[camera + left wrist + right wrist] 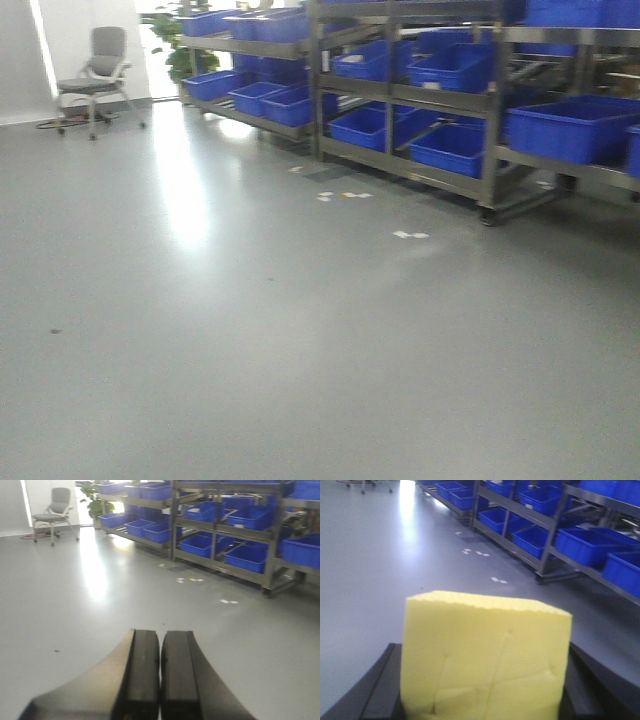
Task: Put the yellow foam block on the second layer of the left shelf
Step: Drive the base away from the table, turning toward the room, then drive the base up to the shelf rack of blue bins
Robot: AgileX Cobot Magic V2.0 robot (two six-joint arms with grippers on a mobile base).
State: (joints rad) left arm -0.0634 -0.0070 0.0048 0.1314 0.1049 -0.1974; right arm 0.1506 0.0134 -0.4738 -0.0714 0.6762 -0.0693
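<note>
The yellow block point(487, 657) is held in the right gripper point(486, 700). It is clamped between the two dark fingers point(380, 685), which show at its left and right sides. Its top edge is seen level, and its wider span is judged to run across the jaws. It fills the lower part of the right wrist view and is clear of the floor point(250, 330).

The left gripper point(160, 675) is seen nearly shut with a small gap between the pads, and nothing is held in it.

The racks point(490, 110) of blue bins point(455, 65) are found ahead and to the right of the block, well apart from it, with bare floor and a few pale marks point(410, 235) between. A chair point(95, 80) is seen at the far left corner of the floor.

The placing is judged not yet begun. Which rack counts as the left shelf cannot be told for certain. The coming move is judged to turn on the gap to the racks, which must be closed before the second layer can be reached by the right arm.
</note>
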